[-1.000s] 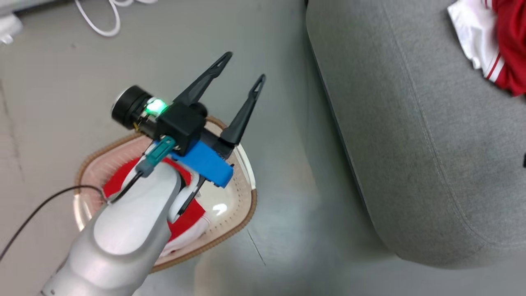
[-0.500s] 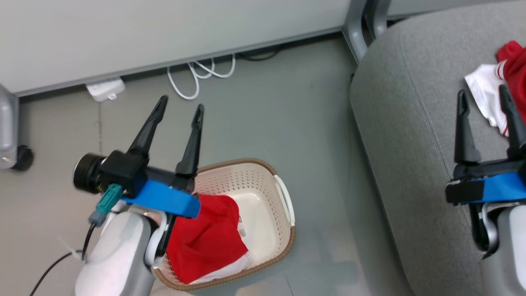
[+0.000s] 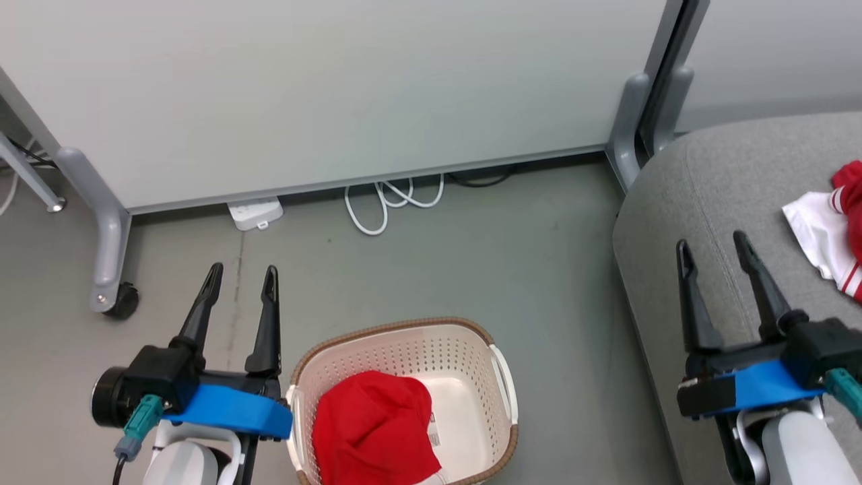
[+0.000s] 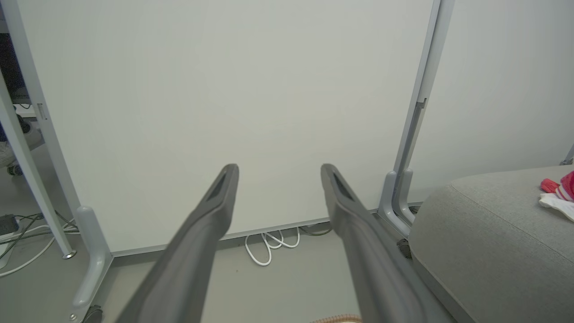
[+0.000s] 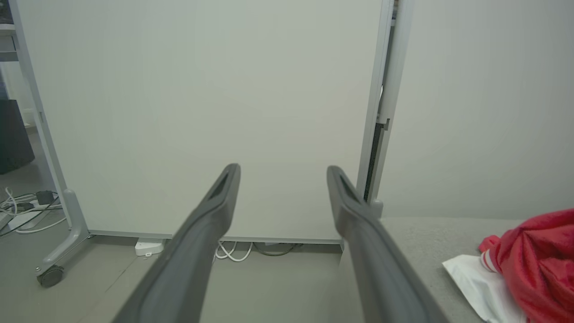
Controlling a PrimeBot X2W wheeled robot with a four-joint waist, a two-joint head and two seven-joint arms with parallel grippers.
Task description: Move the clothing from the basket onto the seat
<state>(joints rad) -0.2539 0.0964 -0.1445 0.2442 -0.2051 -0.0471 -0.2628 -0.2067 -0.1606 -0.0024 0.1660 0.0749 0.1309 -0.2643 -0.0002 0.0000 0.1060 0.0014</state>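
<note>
The cream basket (image 3: 500, 377) with a brown woven rim stands on the floor at the bottom of the head view. One red garment (image 3: 374, 431) lies bunched inside it. A second garment (image 3: 832, 229), red with white panels and striped trim, lies on the grey sofa (image 3: 714, 202) at the right. My left gripper (image 3: 243, 269) is open and empty, just left of the basket. My right gripper (image 3: 712, 240) is open and empty over the sofa's front edge, left of the garment there. In the right wrist view, the right gripper (image 5: 283, 168) has that garment (image 5: 533, 255) at its lower right.
A pale partition panel (image 3: 337, 87) stands behind the basket, with a wheeled leg (image 3: 108, 256) at the left and a post (image 3: 633, 114) beside the sofa. A white cable (image 3: 390, 202) and a power strip (image 3: 254, 214) lie at its foot on the grey floor.
The head camera has swung up, bringing the partition into view. My left gripper has left the space above the basket and now sits beside its left side. My right gripper has come into view.
</note>
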